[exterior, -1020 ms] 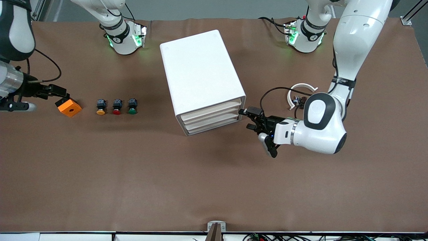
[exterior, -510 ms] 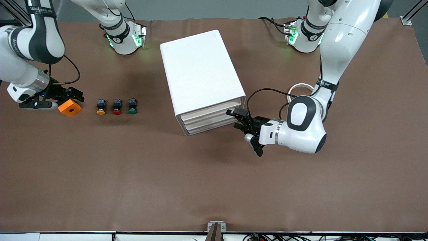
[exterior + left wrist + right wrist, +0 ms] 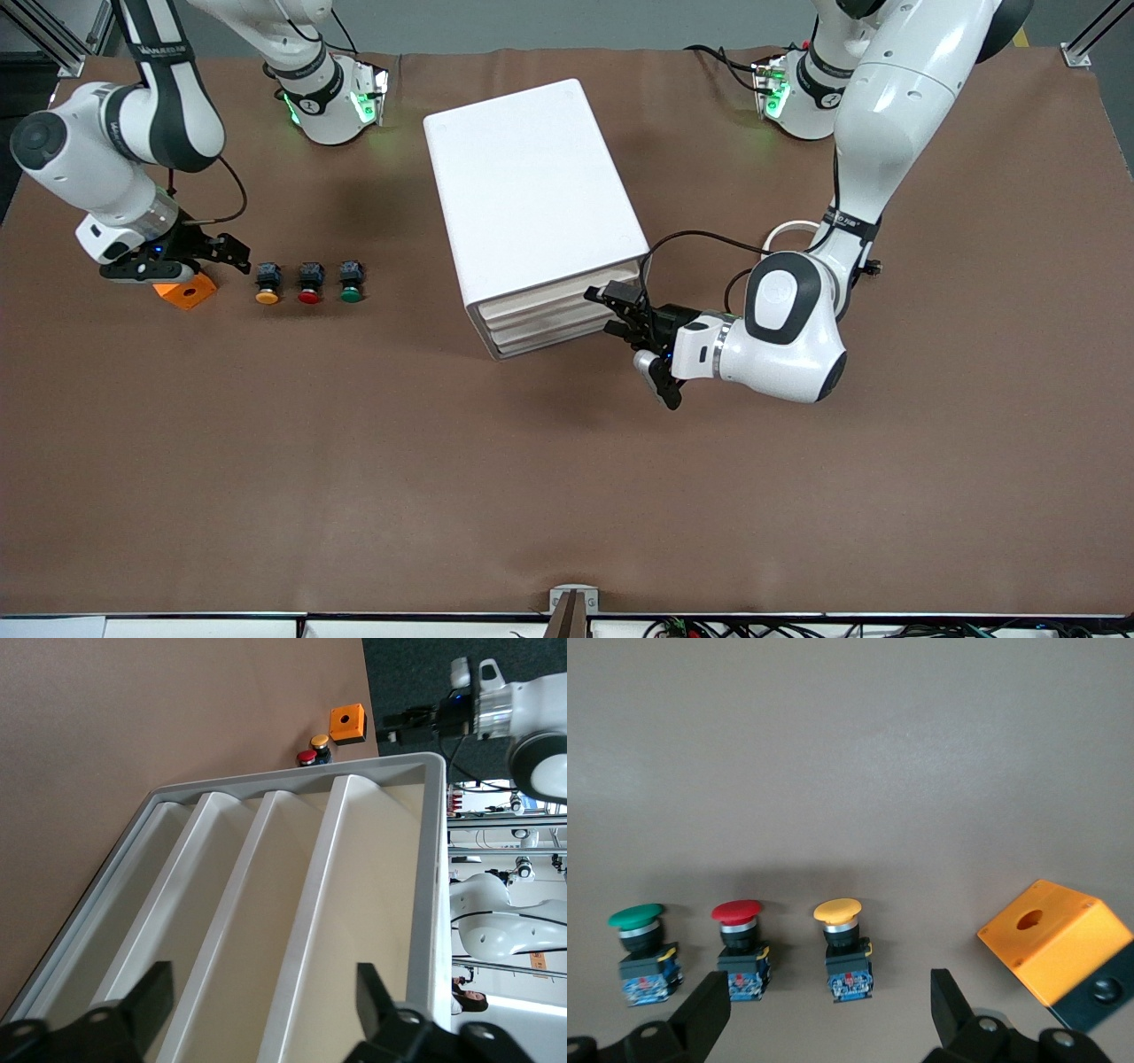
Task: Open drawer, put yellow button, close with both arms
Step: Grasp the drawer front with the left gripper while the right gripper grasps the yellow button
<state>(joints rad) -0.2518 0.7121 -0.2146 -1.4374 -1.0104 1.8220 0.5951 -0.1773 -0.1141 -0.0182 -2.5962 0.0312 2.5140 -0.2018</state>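
The white cabinet point(image 3: 532, 195) stands mid-table with its four drawers shut. The drawer point(image 3: 556, 284) is the uppermost one point(image 3: 383, 904). My left gripper point(image 3: 614, 311) is at the drawer fronts, level with them, open point(image 3: 261, 1010), its fingers straddling the ribs without gripping. The yellow button point(image 3: 267, 283) lies on its side in a row with a red button point(image 3: 309, 283) and a green button point(image 3: 351, 282), toward the right arm's end. My right gripper point(image 3: 229, 254) hovers open point(image 3: 828, 1019) just short of the yellow button point(image 3: 843, 943), holding nothing.
An orange square block point(image 3: 186, 291) with a hole point(image 3: 1054, 939) lies under the right wrist, beside the yellow button. A white ring point(image 3: 787, 232) with a small part lies by the left forearm. Bare brown table stretches nearer the front camera.
The left gripper has slid in from beside the cabinet to the drawer fronts. The right arm has swung in from the table's end, over the orange block, toward the buttons.
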